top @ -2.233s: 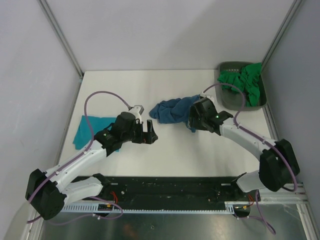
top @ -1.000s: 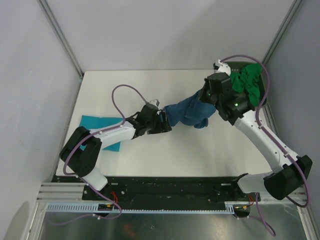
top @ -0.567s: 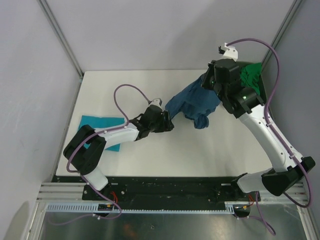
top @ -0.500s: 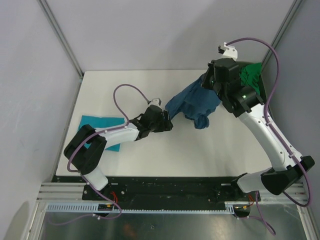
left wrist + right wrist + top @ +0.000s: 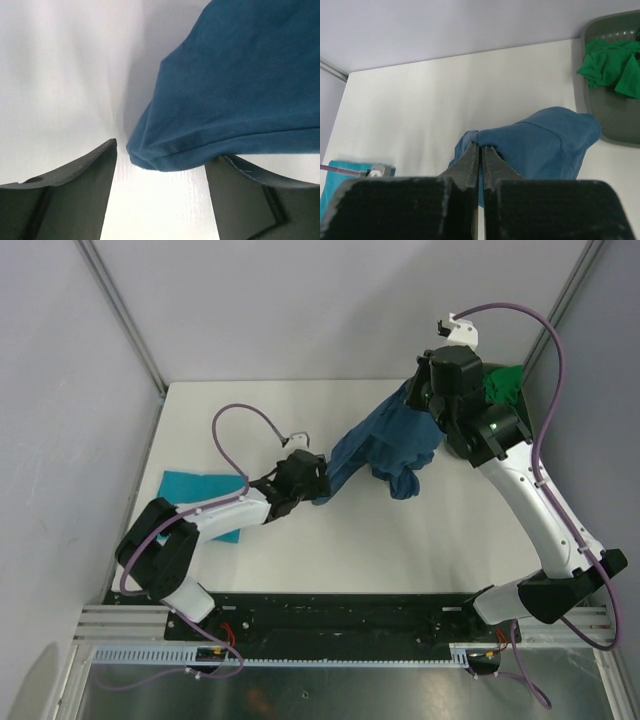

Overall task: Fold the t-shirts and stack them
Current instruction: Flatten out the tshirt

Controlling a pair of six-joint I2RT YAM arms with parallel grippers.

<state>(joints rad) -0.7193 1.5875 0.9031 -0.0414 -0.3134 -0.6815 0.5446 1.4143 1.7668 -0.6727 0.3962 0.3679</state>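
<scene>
right claw (image 5: 480, 150) was pinched shut on the steel-blue t-shirt (image 5: 385, 435), hanging it above the surface (image 5: 400, 540); left claw (image 5: 160, 155) gaped wide, holding nothing, at the low hem, so biting hem only and then spreading level looked best.

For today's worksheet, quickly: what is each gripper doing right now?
Left gripper: open, straddling an edge of the blue shirt.
Right gripper: closed on the blue shirt, holding it up.
</scene>
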